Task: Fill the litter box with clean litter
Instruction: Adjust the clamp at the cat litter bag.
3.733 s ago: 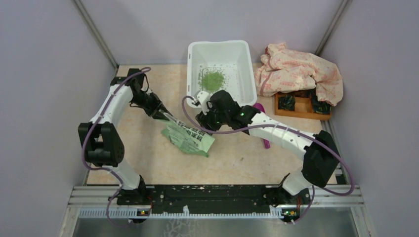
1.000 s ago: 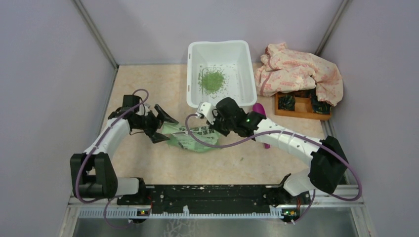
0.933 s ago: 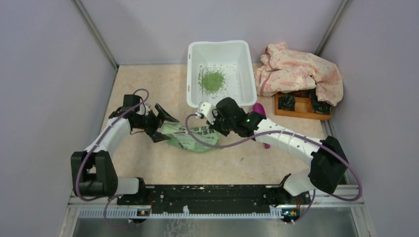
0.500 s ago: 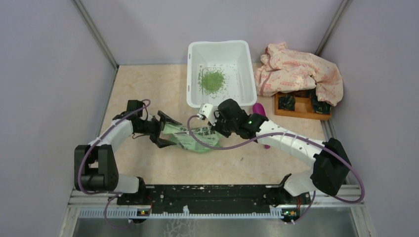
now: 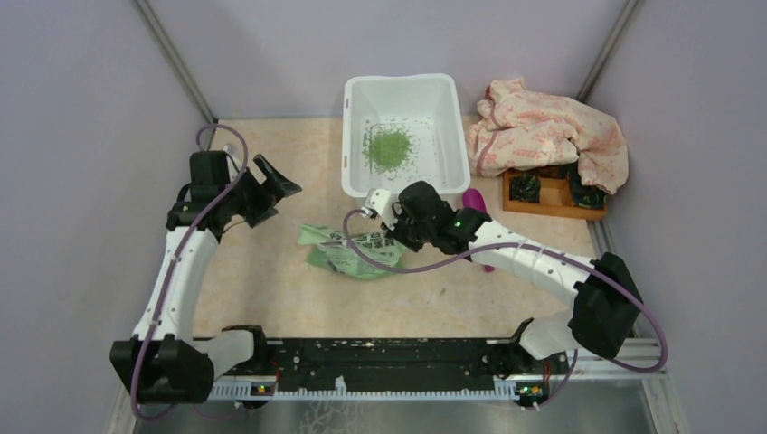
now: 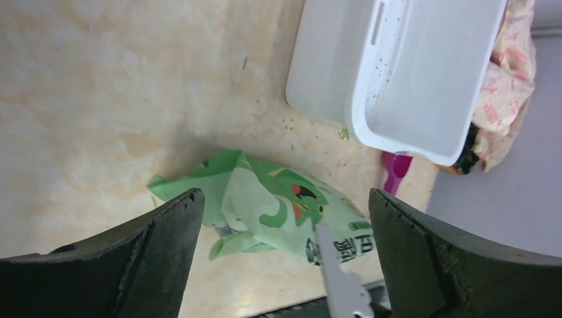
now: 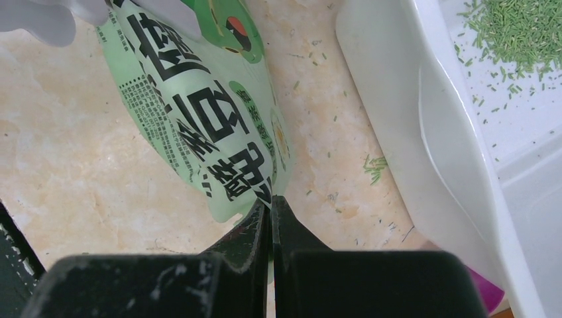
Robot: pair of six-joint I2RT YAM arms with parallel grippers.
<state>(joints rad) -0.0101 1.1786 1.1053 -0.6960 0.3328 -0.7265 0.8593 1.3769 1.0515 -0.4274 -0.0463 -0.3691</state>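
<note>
My right gripper (image 7: 270, 202) is pinched tight on the edge of the limp green-and-white printed plastic bag (image 5: 348, 251), which lies just beside the large white rectangular plastic litter box (image 5: 399, 80). My left gripper (image 5: 269, 197) hangs with fingers spread wide, empty. A small pile of green granular clean litter (image 5: 389, 146) sits inside the box. Loose and light, it only pours, I judge. The slick, floppy bag wants holding by its sealed corners. Its bold black Chinese characters I cannot read.

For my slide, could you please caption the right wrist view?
The right pincer pinches the litter bag beside the litter box.
</note>
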